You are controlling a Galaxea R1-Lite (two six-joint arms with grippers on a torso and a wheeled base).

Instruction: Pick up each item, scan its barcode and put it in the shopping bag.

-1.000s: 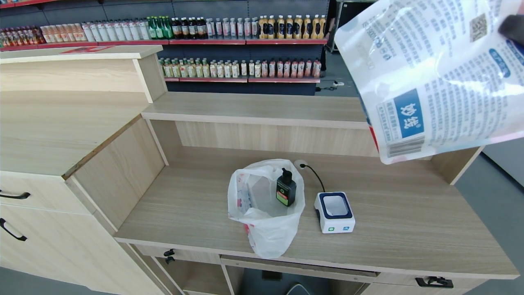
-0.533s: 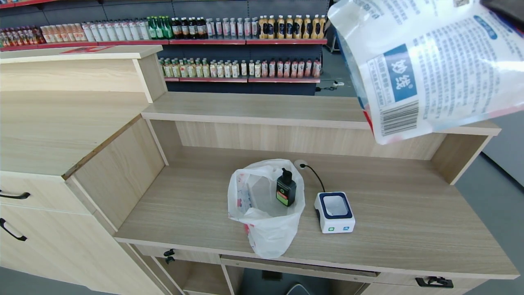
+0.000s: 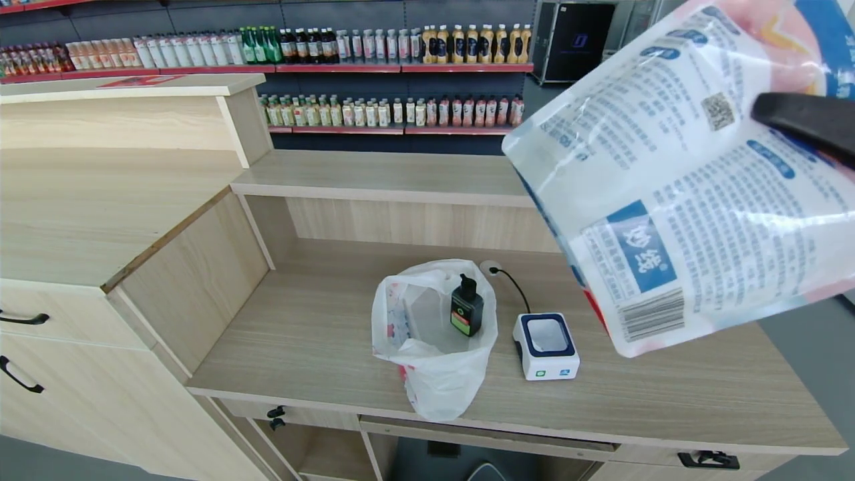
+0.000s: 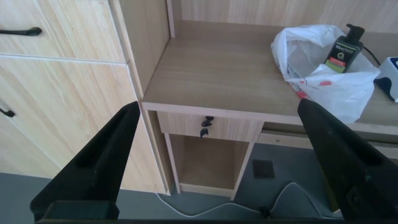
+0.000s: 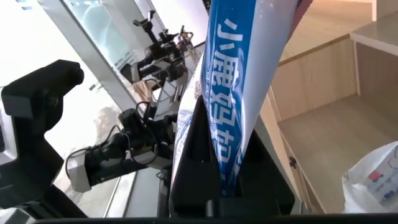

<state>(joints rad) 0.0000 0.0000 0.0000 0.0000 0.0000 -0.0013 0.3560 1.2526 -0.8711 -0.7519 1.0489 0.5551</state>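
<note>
A large white and blue printed pouch (image 3: 695,200) hangs high at the right of the head view, close to the camera, its barcode at the lower corner above the counter. My right gripper (image 5: 230,168) is shut on the pouch (image 5: 239,81), one dark finger (image 3: 805,120) crossing its face. A white shopping bag (image 3: 434,334) stands open on the counter with a dark pump bottle (image 3: 466,308) inside. The white scanner (image 3: 546,345) sits just right of it. My left gripper (image 4: 217,162) hangs open with nothing between its fingers, well above the counter's front left, facing the bag (image 4: 320,59).
The wooden counter (image 3: 668,387) has a raised back shelf and a tall side unit on the left. A cable runs from the scanner to the back. Shelves of bottles (image 3: 401,47) line the far wall. Drawers (image 4: 208,127) sit under the counter edge.
The pouch rose and turned half a second ago, then swung down and left, so its barcode corner is now lower and closer to the scanner. Bag, bottle and scanner stayed put.
</note>
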